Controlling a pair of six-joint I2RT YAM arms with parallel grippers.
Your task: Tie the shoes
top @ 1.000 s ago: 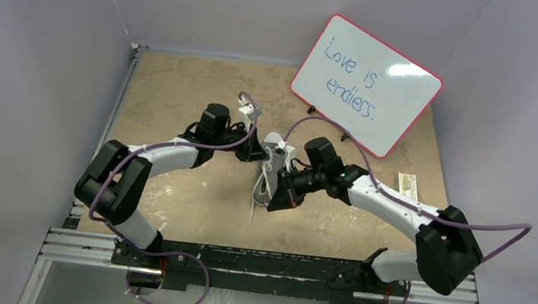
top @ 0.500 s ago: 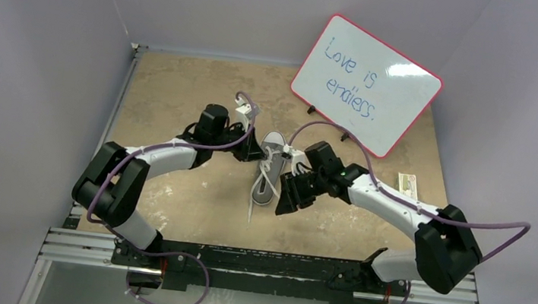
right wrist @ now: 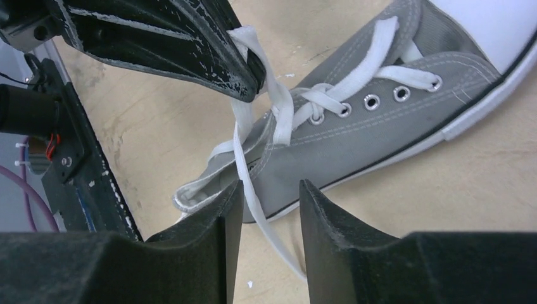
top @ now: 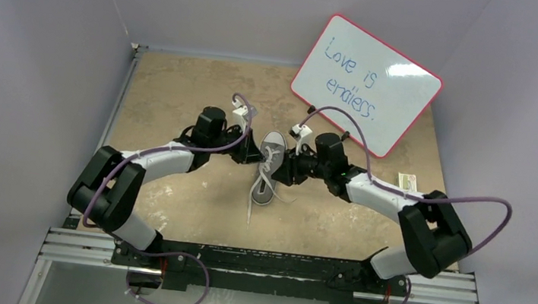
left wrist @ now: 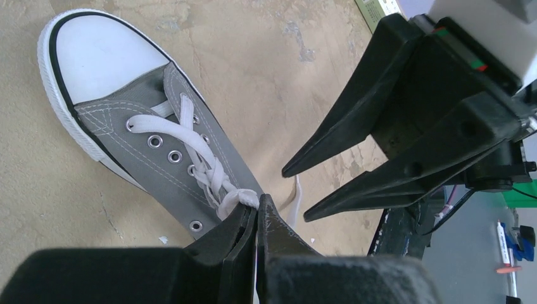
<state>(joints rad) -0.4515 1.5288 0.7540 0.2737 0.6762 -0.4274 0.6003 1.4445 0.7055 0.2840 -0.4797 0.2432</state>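
Note:
The grey sneaker (top: 265,190) lies mid-table, white toe cap pointing away; it also shows in the left wrist view (left wrist: 136,130) and the right wrist view (right wrist: 354,136). My left gripper (top: 257,155) is at its left side, shut on a bunch of white lace (left wrist: 239,199) lifted above the eyelets (left wrist: 256,208). My right gripper (top: 284,170) is at the shoe's right side, open (right wrist: 271,189). A loose lace strand (right wrist: 248,183) hangs from the left gripper down between the right fingers, next to the left finger (right wrist: 215,221). Another lace end (top: 251,211) trails toward me.
A pink-framed whiteboard (top: 365,86) stands propped at the back right. A small flat box (top: 407,185) lies near the right edge. The arms' mounting rail (top: 261,262) runs along the near edge. Walls enclose the left, back and right sides.
My right gripper has swung from near the shoe's heel side away from me to the shoe's middle, facing the left gripper. The left gripper has kept hold of the lace, barely moving.

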